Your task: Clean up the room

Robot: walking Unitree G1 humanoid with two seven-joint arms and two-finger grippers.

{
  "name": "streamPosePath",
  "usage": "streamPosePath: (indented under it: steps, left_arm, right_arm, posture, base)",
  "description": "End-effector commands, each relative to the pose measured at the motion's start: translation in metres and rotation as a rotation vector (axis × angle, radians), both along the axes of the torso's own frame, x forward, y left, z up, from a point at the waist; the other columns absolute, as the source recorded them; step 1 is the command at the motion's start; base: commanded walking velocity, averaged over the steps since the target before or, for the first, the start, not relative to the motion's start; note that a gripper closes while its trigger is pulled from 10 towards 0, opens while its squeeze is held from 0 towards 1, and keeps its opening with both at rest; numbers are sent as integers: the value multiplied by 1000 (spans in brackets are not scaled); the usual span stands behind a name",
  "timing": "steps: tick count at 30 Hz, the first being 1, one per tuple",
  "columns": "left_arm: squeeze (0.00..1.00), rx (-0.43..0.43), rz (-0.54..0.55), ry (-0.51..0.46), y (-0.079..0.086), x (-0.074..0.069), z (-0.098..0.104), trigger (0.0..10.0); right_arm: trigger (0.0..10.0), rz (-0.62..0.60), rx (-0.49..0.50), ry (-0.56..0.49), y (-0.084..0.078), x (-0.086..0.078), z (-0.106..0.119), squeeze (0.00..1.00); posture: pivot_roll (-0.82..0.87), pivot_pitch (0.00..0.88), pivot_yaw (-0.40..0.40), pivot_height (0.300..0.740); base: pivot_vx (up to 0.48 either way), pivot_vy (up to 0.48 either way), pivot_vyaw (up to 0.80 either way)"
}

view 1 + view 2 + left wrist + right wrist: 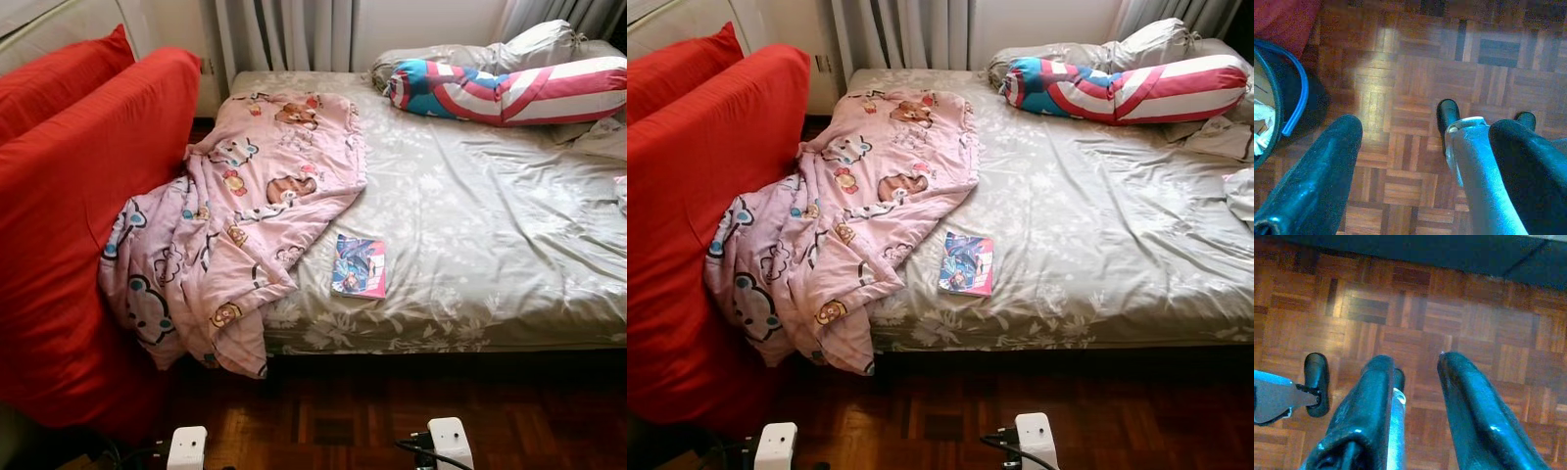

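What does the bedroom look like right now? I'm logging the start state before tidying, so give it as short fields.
bed: grey floral sheet, wrinkled
blanket: pink cartoon blanket draped off the bed's left corner toward the floor
book: colourful book flat on the sheet near the front edge, beside the blanket
bolster: striped red, white and blue bolster at the head
left of bed: red cushions
floor: wood parquet
bin: dark bin with blue rim by the left end effector
right end effector: open, above the floor
left end effector: open, idle

A home bedroom: a bed [490, 245] with floral sheet fills the frame's centre and right, pink cartoon blanket [235, 215] at left, curtains [284, 34] along the top, parquet floor [372, 411] along the bottom.
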State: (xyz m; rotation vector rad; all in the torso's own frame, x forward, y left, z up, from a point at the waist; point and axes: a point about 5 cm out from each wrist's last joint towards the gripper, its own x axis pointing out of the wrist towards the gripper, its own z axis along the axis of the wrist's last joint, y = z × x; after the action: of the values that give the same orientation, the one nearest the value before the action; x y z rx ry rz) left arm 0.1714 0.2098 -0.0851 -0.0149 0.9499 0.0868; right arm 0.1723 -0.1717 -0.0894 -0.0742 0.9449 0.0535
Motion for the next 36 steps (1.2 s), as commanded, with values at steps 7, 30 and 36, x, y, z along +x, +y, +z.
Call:
streamPosePath:
  steps: [7,30,36]
  left_arm:
    - [0,7,-1,23,13,-13,-3,10000]
    - [0,-6,-2,9,7,-8,-2,10000]
    - [0,-5,-7,11,8,-7,-1,10000]
  right_arm:
    - [10000,0,13,17,4,-2,-1,0]
    - [10000,28,18,-1,7,5,2,0]
    - [10000,51,19,-7,10,6,2,0]
  posture:
    - [8,80,-1,740]
    - [-2,15,-5,740]
    - [-3,0,-2,740]
  base:
    - [290,0,0]
    - [291,0,0]
    - [292,0,101]
